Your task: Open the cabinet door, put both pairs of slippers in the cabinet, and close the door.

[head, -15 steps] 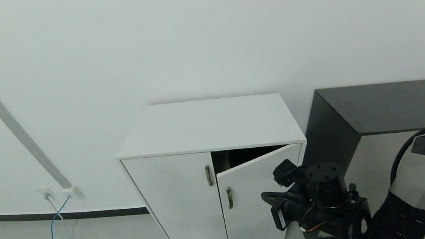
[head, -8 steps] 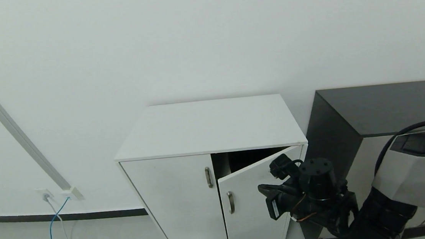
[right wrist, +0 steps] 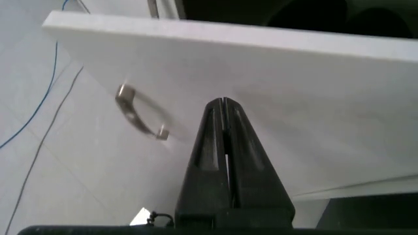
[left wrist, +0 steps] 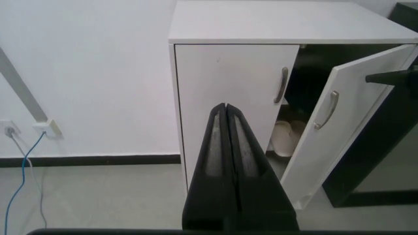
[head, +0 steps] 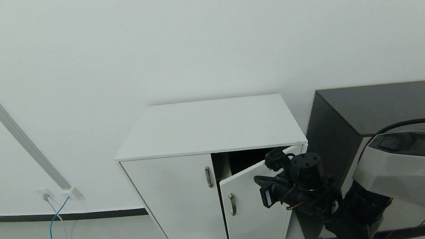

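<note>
The right gripper (right wrist: 225, 104) has its two black fingers pressed flat together with nothing between them. Their tips point straight at the smooth white outer face of the cabinet's right door (right wrist: 307, 72); whether they touch it cannot be told. The door's curved metal handle (right wrist: 140, 114) sits off to one side of the fingers. The left gripper (left wrist: 225, 112) is also closed and empty. It hangs well back from the cabinet (left wrist: 281, 19) and is aimed at the shut left door (left wrist: 225, 72). From that wrist view the right door stands partly ajar. Through the gap, beyond and to the right of the left gripper, pale slippers (left wrist: 286, 138) lie low down inside the dark interior; their number is unclear. The head view looks down on the cabinet's flat matte top, and from there the door gap is only a dark wedge. A dark, boxy piece of furniture (head: 380, 106) stands just beside the cabinet near the right arm. Far to the left, a wall socket (head: 46, 194) trails a blue cable (head: 51, 233) to the floor.
</note>
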Robot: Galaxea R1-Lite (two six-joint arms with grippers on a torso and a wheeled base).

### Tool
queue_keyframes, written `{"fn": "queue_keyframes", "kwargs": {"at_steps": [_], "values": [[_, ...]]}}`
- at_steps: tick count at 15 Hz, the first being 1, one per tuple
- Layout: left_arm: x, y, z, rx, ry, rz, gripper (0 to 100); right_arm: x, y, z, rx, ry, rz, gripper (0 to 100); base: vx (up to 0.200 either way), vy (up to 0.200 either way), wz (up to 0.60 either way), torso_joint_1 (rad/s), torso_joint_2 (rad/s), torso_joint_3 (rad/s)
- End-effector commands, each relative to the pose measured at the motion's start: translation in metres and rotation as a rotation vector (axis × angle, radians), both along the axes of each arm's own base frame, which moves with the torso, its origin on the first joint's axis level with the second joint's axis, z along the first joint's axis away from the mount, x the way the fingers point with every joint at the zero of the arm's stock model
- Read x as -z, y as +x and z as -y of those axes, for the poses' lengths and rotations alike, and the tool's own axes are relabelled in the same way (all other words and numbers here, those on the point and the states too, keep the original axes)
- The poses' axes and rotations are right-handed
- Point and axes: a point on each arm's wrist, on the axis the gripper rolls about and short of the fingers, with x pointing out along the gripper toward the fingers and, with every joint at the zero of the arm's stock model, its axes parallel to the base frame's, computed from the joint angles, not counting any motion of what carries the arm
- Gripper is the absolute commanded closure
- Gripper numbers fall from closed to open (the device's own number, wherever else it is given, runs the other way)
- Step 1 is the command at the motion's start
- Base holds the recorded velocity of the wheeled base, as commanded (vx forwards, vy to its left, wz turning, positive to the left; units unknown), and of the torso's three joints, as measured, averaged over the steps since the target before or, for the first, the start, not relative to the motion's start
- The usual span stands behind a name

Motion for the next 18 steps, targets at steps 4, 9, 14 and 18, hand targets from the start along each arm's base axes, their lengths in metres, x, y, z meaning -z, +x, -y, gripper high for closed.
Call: {"fn": "queue_keyframes", "kwargs": {"at_steps": [4, 9, 14, 18], "values": [[0.0, 0.0, 0.0, 0.0, -0.001, 0.0, 100, 0.009, 0.017, -0.001, 0.023, 0.005, 0.007, 100, 0.0, 0.0, 0.0, 0.0, 0.0, 0.0], [0.0, 0.0, 0.0, 0.0, -0.001, 0.0, 100, 0.011, 0.027, -0.002, 0.038, 0.011, 0.022, 100, 0.0, 0.0, 0.0, 0.0, 0.0, 0.0], [0.0, 0.0, 0.0, 0.0, -0.002, 0.0, 100, 0.011, 0.033, -0.001, 0.048, 0.017, 0.031, 100, 0.0, 0.0, 0.0, 0.0, 0.0, 0.0], [0.0, 0.0, 0.0, 0.0, -0.002, 0.0, 100, 0.011, 0.036, 0.0, 0.055, 0.021, 0.036, 100, 0.0, 0.0, 0.0, 0.0, 0.0, 0.0]]}}
